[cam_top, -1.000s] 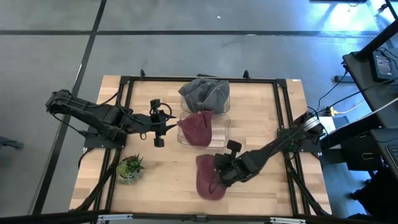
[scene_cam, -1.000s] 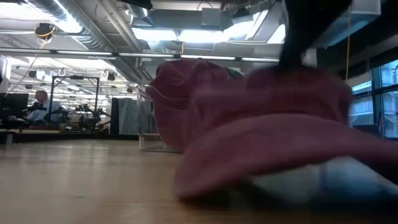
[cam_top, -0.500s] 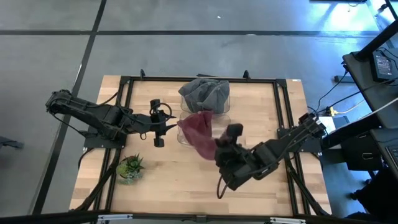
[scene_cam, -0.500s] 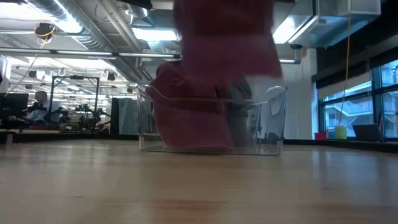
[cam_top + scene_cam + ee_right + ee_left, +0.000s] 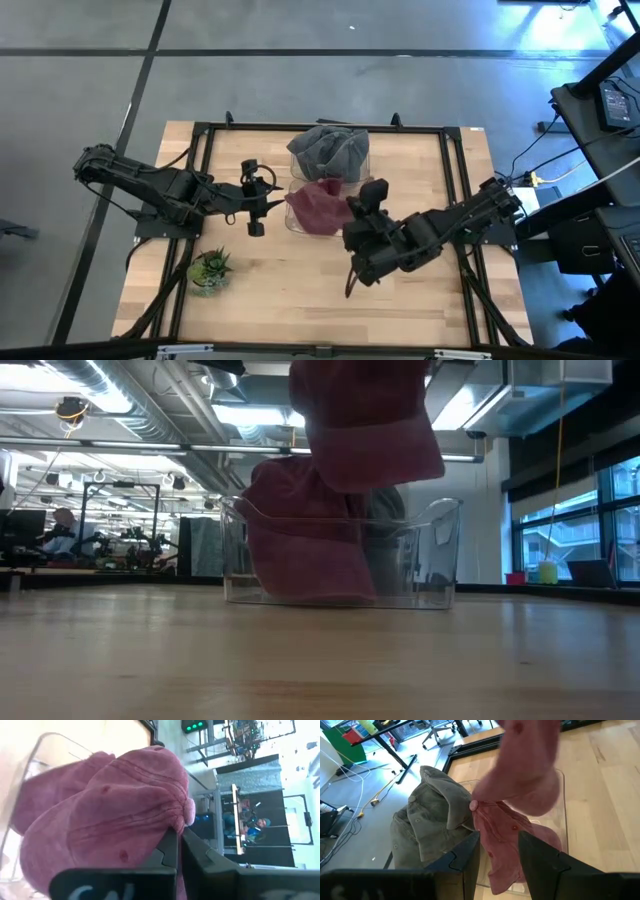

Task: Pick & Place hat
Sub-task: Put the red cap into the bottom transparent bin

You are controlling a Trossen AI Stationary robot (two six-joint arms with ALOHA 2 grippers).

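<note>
My right gripper (image 5: 362,222) is shut on a maroon hat (image 5: 365,420) and holds it in the air over the near part of a clear bin (image 5: 440,550). A second maroon hat (image 5: 315,207) lies in that bin, draped over its near-left wall. A grey hat (image 5: 328,150) sits in a second clear bin, behind the first. My left gripper (image 5: 262,197) is open and empty, just left of the bin; its wrist view shows the grey hat (image 5: 430,815) and the maroon hat in their bins (image 5: 510,845). My right gripper pinches the maroon hat's crown (image 5: 167,822) between its two fingers, close to the top button (image 5: 189,815). The hat hangs below the fingers, lifted clear of the table and above the bin's rim (image 5: 350,520).
A small potted plant (image 5: 210,270) stands near the table's front left. A black frame (image 5: 200,135) runs around the table's edge. Bare wood (image 5: 280,300) lies between the bin and the near edge.
My right gripper has lifted the maroon hat off the table near the front edge and carried it up and toward the far edge, over the clear bin. The hat now hangs clear of the table.
</note>
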